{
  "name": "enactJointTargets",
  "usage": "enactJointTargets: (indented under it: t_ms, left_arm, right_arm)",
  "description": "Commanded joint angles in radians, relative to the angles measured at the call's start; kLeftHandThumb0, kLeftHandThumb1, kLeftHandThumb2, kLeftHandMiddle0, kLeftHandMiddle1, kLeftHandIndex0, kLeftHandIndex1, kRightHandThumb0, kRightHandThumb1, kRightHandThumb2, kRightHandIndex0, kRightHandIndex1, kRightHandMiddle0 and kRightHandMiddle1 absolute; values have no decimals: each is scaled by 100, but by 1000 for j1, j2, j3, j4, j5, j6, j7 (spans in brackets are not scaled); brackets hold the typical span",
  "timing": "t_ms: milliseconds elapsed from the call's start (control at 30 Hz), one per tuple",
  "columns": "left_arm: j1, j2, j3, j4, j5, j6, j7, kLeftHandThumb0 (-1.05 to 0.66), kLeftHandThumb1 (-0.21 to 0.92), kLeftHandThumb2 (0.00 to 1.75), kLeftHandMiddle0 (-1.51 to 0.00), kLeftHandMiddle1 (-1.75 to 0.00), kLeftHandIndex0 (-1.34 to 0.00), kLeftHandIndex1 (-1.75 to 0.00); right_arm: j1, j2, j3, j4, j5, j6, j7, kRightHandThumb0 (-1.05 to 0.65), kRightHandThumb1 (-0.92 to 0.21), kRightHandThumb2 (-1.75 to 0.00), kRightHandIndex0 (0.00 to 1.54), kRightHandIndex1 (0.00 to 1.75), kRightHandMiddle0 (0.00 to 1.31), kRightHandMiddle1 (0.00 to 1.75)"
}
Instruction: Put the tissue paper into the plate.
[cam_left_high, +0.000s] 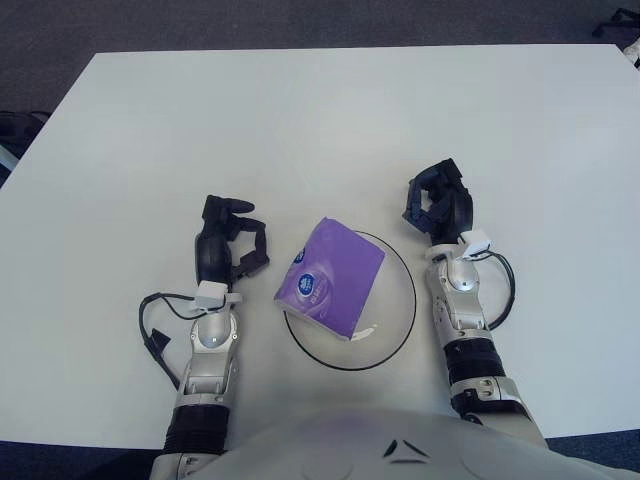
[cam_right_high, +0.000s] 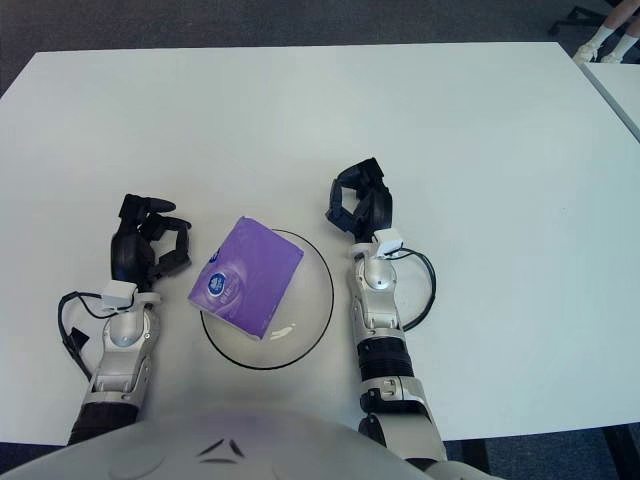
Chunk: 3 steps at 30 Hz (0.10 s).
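1. A clear plate (cam_left_high: 405, 300) sits on the white worktop (cam_left_high: 330, 130) close to its near edge, about midway between the left and right edges.
2. The purple tissue pack (cam_left_high: 331, 278) lies tilted in the plate, its left end resting over the plate's left rim and its white-and-blue label facing up.
3. The left robot hand (cam_left_high: 228, 246) shows just left of the pack, apart from it, fingers loosely curled toward the pack and holding nothing.
4. A black cable (cam_left_high: 158, 325) loops out from the left wrist on the side toward the left edge.
5. The right robot hand (cam_left_high: 438, 202) shows just beyond the plate's right rim, a little farther from the near edge than the left robot hand; its fingers are curled inward and hold nothing.
6. A black cable (cam_left_high: 503, 285) loops beside the right wrist.
7. The far half of the worktop is plain white surface.
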Motion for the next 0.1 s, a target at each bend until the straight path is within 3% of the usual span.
enactJointTargets:
  t_ms: [0, 67]
  left_arm:
    - [87, -16, -13, 86, 16, 39, 1, -1, 44, 108, -67, -140, -36, -175]
    - [90, -16, -16, 82, 20, 41, 0, -1, 44, 107, -67, -141, -36, -175]
  right_arm:
    - [105, 12, -3, 86, -4, 10, -7, -43, -49, -111, 77, 175, 48, 175]
    - [116, 13, -4, 104, -2, -6, -6, -43, -48, -112, 76, 175, 48, 175]
